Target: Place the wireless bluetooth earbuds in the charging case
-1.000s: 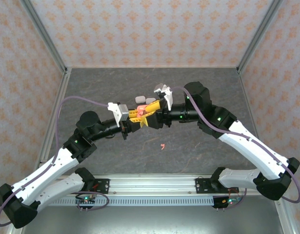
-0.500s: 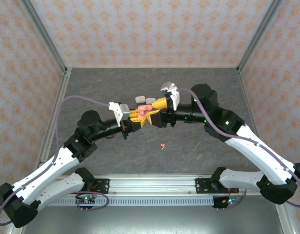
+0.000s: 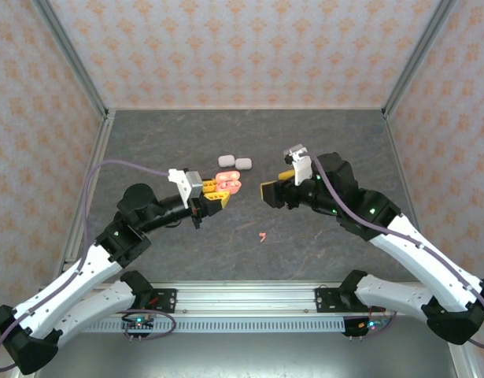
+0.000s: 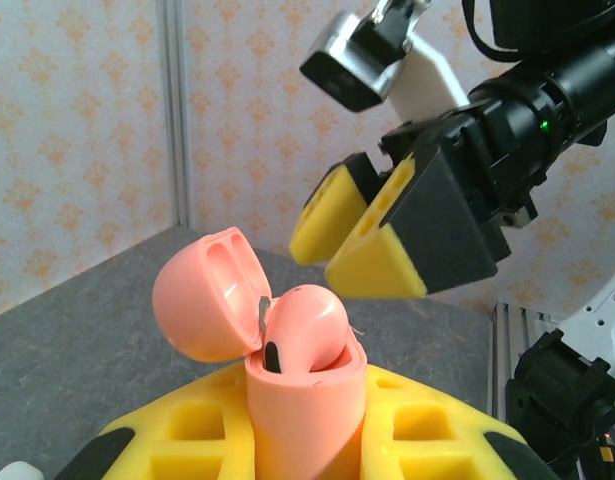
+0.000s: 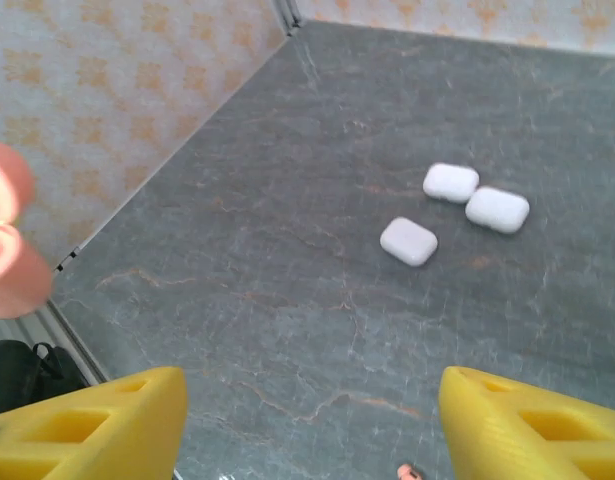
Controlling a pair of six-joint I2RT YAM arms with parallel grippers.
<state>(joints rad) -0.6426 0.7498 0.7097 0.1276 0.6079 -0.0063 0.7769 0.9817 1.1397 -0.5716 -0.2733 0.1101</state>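
Left gripper [image 3: 218,193]: pressed together on the body of the coral-pink plastic charging case [image 4: 307,410] and holding it above the grey stone-pattern table [image 3: 328,142]. The hinged lid [image 4: 200,300] is flipped open, leaning toward 10 o'clock in the left wrist view. One coral-pink bud [image 4: 305,322] sits in the case with its dome up. I cannot tell whether it is pushed fully home.

Right gripper [image 3: 267,191]: at 3 o'clock of the case from above and well apart from it. Its yellow fingers [image 5: 87,425] are spread wide with nothing between them.

A loose coral-pink stemmed earbud [image 3: 263,235] lies on the table at about 5 o'clock of the held case in the top view. Three white pill-shaped cases [image 5: 451,182] sit closed on the table near 12 o'clock.

Handling, my read:
- The loose bud looks very light, hard, glossy and rounded. It is likely to squirt out from broad pads or skate across the table when nudged.
- I would pinch it across the stem just below the head, with a gentle squeeze.
- The case is smooth too, and its hinge is the weak spot, so I would grip the body and never the lid.
- The wells look snug, so the stem should go in straight.
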